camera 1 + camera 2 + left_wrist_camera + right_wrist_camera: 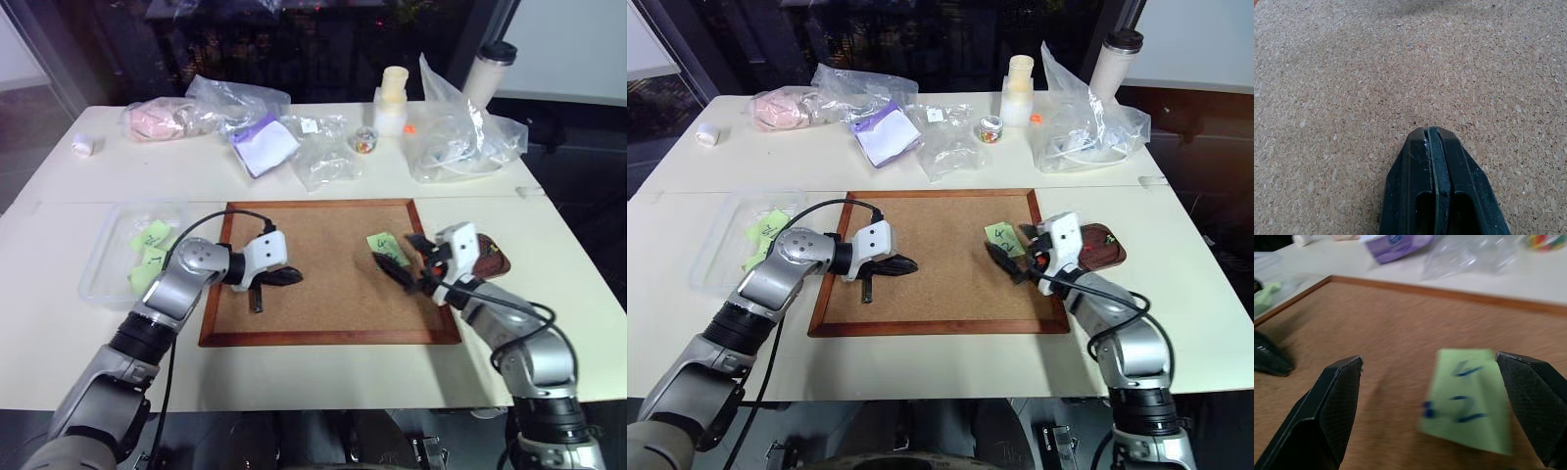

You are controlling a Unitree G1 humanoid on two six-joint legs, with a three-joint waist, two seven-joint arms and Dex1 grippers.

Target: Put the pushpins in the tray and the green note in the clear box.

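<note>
Your left gripper [290, 277]: black fingers pressed together over grainy cork board [333, 323] | right gripper [404, 257]: fingers spread wide | square green note [386, 245]: on cork, 12 o'clock of them | glossy rounded tray [498, 262]: 3 o'clock.

Silver-grey arms, white wrist housings, black cables, black-fingered grippers.

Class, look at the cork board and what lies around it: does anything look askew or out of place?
Yes: one green note lies on the cork board, near its right edge, while the other green notes sit in the clear box. It lies skewed to the frame, between the open fingers of the right gripper.
</note>
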